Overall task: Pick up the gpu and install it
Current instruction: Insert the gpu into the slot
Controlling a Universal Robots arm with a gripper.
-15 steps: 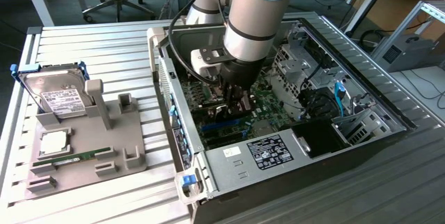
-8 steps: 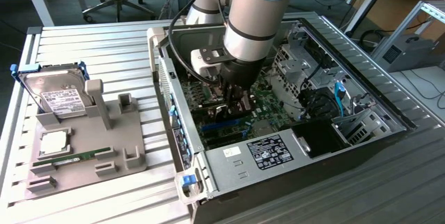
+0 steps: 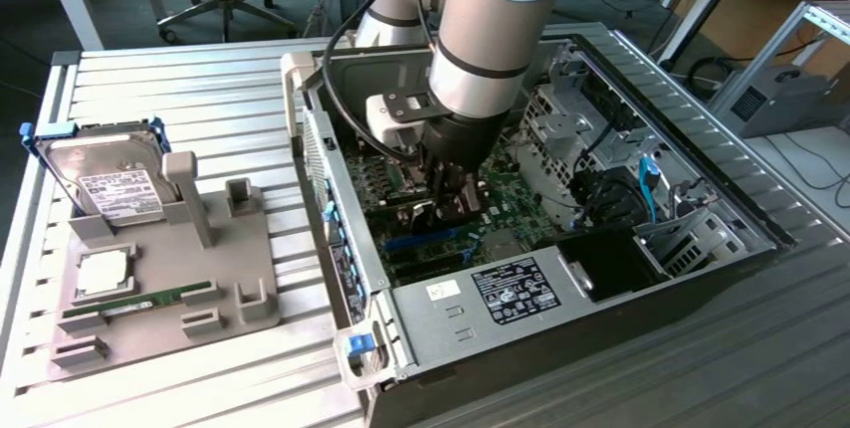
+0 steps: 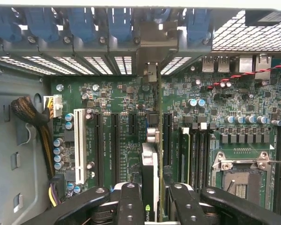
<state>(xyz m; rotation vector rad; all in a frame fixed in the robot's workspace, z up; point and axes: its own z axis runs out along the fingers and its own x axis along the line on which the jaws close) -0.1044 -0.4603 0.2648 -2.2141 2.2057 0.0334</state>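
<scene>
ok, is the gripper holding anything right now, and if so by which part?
Yes, the gpu, seen edge-on over the motherboard. The gripper pinches it across its two flat faces, at the card's upper edge.

gpu (image 4: 150, 161): thin black card, seen edge-on in the wrist view. It stands upright on its long edge, clamped between the gripper (image 4: 150, 200) fingers, with a green logo near the gripped end. The grey bracket (image 4: 152, 70) end meets the case's rear slot openings. The card sits over the motherboard (image 4: 122, 101), in line with its black slots; seating cannot be told.
</scene>
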